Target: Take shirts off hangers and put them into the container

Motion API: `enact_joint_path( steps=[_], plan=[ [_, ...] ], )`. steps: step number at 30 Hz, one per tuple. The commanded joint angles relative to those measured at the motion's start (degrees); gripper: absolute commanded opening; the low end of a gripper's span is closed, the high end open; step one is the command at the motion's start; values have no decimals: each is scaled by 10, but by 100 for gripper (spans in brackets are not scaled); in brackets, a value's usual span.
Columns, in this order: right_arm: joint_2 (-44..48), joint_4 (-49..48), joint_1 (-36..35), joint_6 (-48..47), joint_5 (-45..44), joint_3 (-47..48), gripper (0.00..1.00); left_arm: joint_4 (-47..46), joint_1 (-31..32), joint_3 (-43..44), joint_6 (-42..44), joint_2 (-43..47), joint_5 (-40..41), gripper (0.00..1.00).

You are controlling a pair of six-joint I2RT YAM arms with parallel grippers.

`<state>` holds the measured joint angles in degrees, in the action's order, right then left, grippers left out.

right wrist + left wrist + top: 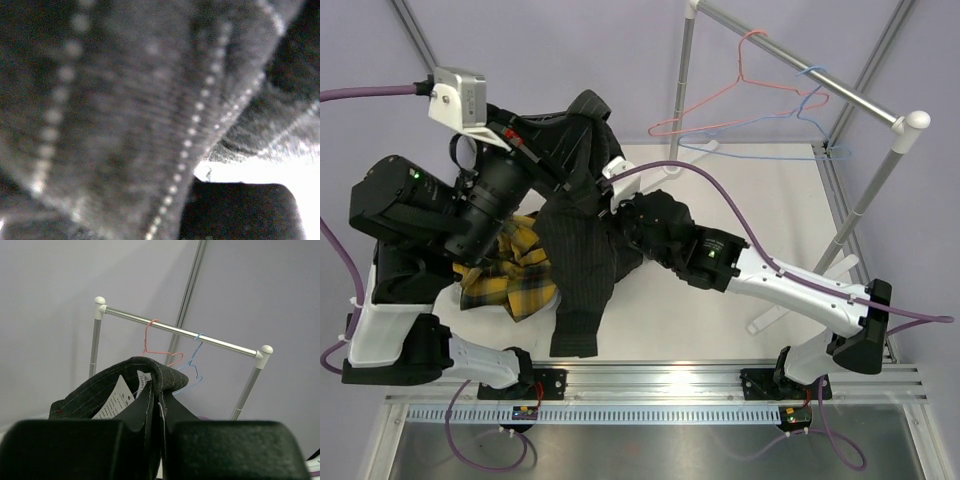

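Charcoal shirt [578, 250], off the hangers [750, 110] and held up in front of the plaid shirt [510, 270], is judged soft, limp, light, with sleeves prone to trailing; left gripper [152, 432] is clamped on the collar [145, 367] beside the label [116, 401], right gripper [620, 200] closed, apparently on a body fold, giving 2 sound holds.

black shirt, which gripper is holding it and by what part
Both: left gripper pinches the black shirt at its collar; right gripper is shut on its body cloth.
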<state>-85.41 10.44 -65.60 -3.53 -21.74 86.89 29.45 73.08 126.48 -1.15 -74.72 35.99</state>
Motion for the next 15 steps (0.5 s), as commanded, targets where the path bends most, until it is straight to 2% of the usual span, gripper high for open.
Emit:
enact_joint_path(
  steps=[1, 3, 7, 8, 9, 10, 11, 15],
  plan=[
    [30, 25, -4, 30, 6, 32, 0, -37, 4, -29, -3, 60, 20, 14],
    [59, 58, -3, 63, 27, 32, 0, -39, 4, -78, 19, 98, 83, 20],
    [79, 216, -4, 114, 64, 95, 0, -18, 4, -147, 38, 150, 202, 38],
    [81, 243, -4, 124, 71, 111, 0, 9, 4, -157, 21, 156, 242, 47],
    [82, 265, -3, 145, 74, 142, 0, 31, 4, -165, 11, 160, 255, 52],
    [84, 297, -3, 151, 77, 155, 0, 74, 4, -184, -19, 169, 264, 63],
    [85, 309, -3, 158, 79, 167, 0, 93, 4, -198, -58, 173, 267, 67],
    [78, 345, -2, 154, 82, 234, 0, 182, 3, -242, -137, 184, 247, 75]
  ],
)
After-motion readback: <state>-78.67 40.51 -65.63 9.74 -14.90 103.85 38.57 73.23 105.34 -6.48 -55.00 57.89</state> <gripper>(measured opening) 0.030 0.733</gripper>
